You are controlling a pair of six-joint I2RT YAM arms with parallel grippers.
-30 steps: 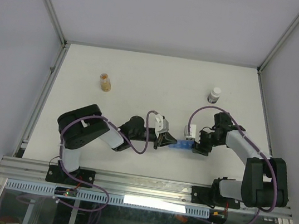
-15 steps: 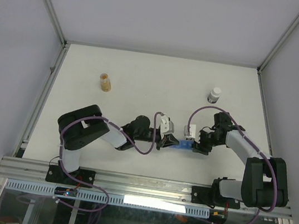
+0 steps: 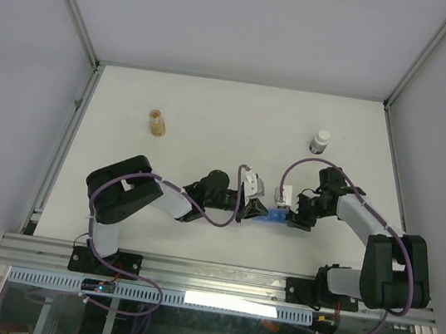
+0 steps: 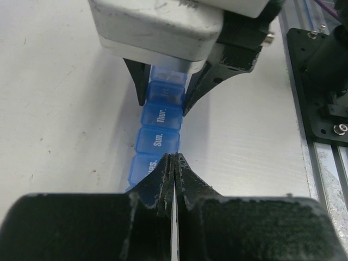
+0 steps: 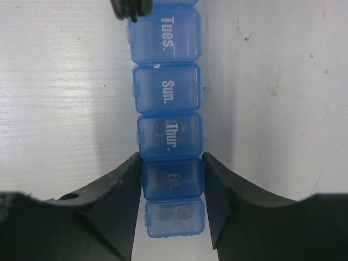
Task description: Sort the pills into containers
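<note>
The translucent-blue pill organizer lies on the table between the two grippers, lids closed and marked with day names. My right gripper is shut on the organizer, its fingers pressing both sides of the "Fri." compartment. Dim round pills show through the lids of the three compartments nearest that wrist. My left gripper is shut, with its tips at the left end of the organizer, near "Tues.". In the top view the left gripper and the right gripper face each other.
A small bottle of orange contents stands at the back left. A white-capped bottle with a dark band stands at the back right, behind the right arm. Metal rails edge the table.
My left gripper has moved slightly right at the organizer's left end. The right gripper and the organizer have stayed in place.
</note>
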